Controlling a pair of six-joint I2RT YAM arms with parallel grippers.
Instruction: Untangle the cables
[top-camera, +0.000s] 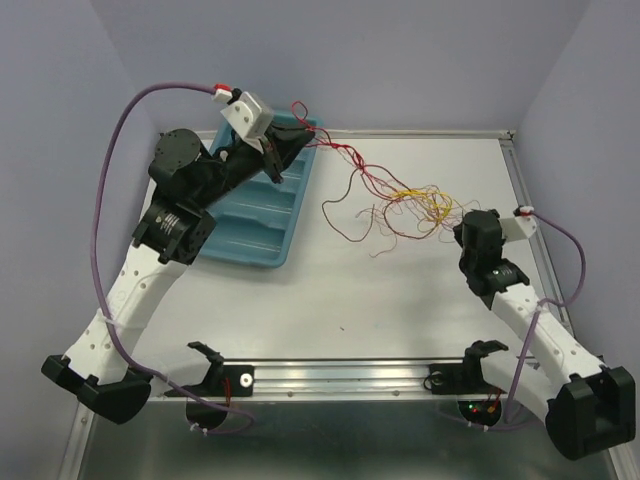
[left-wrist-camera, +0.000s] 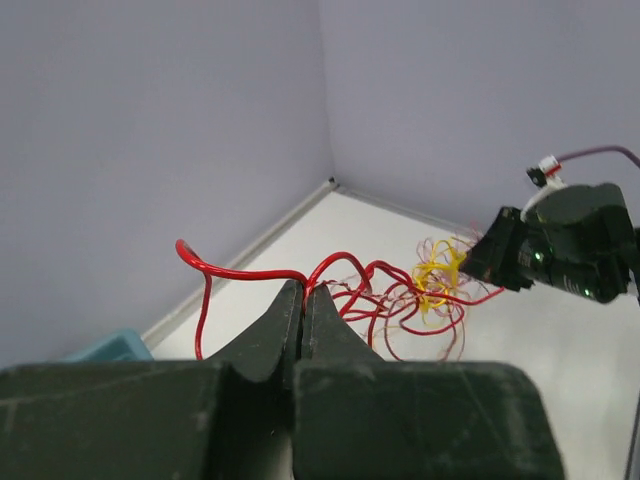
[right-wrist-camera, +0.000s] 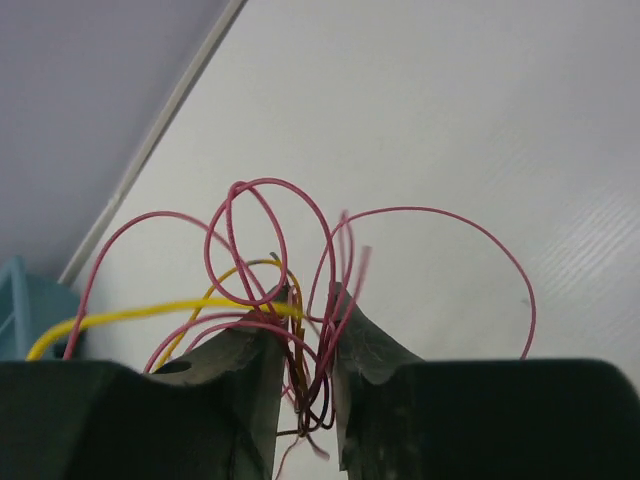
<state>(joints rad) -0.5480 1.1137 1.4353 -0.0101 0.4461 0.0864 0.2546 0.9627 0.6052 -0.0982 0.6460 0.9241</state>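
The cables (top-camera: 405, 205) are a loose tangle of thin red and yellow wires held up above the white table, right of centre. My left gripper (top-camera: 303, 128) is raised at the far left, over the blue tray's far end. It is shut on one red wire (left-wrist-camera: 240, 271), which runs from its tips (left-wrist-camera: 303, 292) to the tangle (left-wrist-camera: 430, 290). My right gripper (top-camera: 458, 232) is at the right edge of the tangle. Its jaws (right-wrist-camera: 310, 300) stand a little apart, with several red wires and a yellow one (right-wrist-camera: 270, 240) looping through the gap.
A blue compartment tray (top-camera: 255, 225) lies at the left under my left arm; it also shows in the left wrist view (left-wrist-camera: 110, 347). Purple walls close the far and side edges. A metal rail (top-camera: 340, 378) runs along the near edge. The right arm (left-wrist-camera: 565, 250) shows in the left wrist view.
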